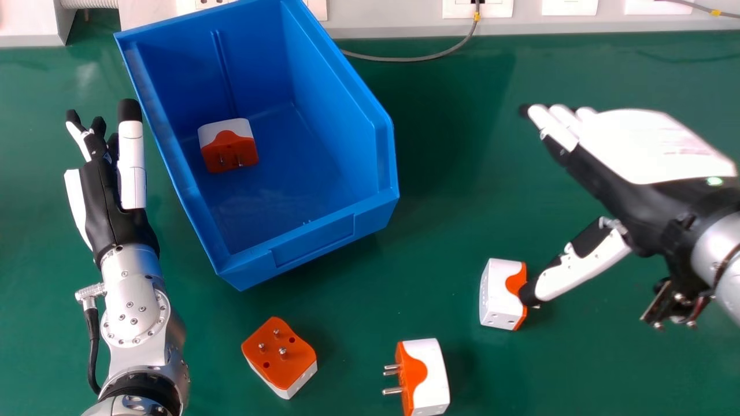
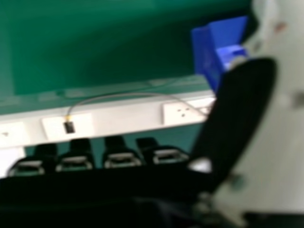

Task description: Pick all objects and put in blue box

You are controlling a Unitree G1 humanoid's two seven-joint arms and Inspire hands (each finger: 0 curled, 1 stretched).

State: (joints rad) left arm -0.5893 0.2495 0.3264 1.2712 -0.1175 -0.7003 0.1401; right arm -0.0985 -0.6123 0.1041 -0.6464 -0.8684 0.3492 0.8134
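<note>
The right hand (image 1: 636, 150) is at the right of the head view, fingers straight and pointing left, its thumb tip overlapping the edge of an orange and white adapter (image 1: 500, 293); whether they touch I cannot tell. In the right hand view, the right hand (image 2: 237, 114) shows its dark thumb. Two more adapters lie nearer the front, one with pins up (image 1: 280, 353), one on its side (image 1: 425, 375). Another adapter (image 1: 228, 144) lies inside the blue box (image 1: 306, 242). Left of the box rests the left hand (image 1: 107, 196), open. The blue box (image 2: 209, 52) also appears in the right hand view.
The green table (image 1: 439, 231) carries everything. Behind it runs a pale wall strip with sockets (image 1: 477, 8) and a grey cable (image 1: 410, 59). The right hand's four fingertips show in the right hand view.
</note>
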